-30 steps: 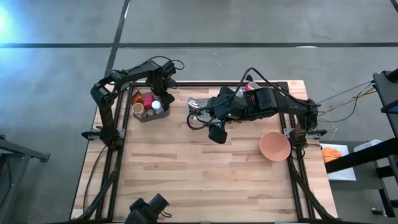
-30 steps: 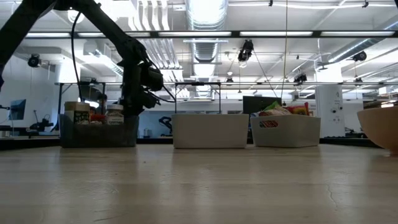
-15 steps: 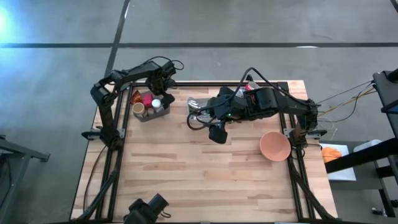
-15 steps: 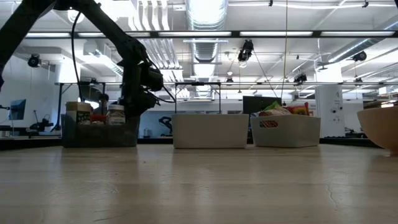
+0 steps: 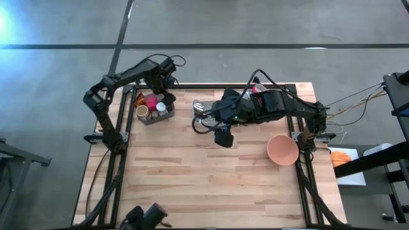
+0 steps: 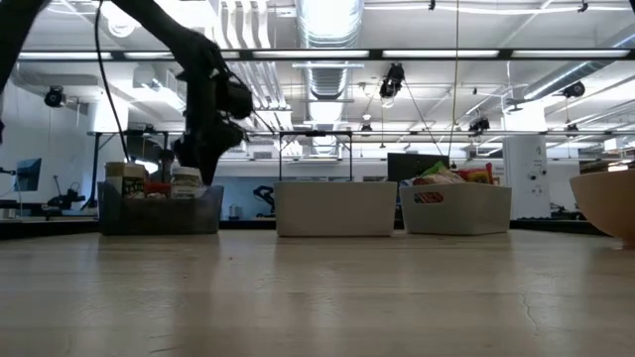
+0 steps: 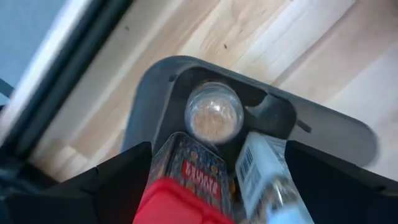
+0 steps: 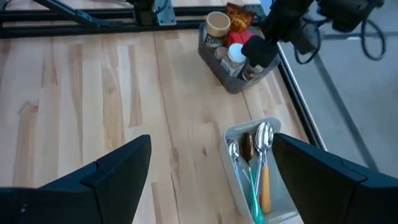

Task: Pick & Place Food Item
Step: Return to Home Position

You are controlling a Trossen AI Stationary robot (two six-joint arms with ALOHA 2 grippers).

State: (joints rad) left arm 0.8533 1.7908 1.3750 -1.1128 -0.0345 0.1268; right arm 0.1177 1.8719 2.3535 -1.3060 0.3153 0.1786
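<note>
While in black bin, brown seasoning bottle: likely rigid, light, slick; grip sidewall. Left end effector overhead, right end effector mid-surface, both apart.

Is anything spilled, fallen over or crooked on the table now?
Nothing spilled or fallen. Bottles stand upright in the black bin under the open left gripper; spoons lie inside the gray bin; the pink bowl sits upright. Only the black bin looks slightly turned against the table edge.
</note>
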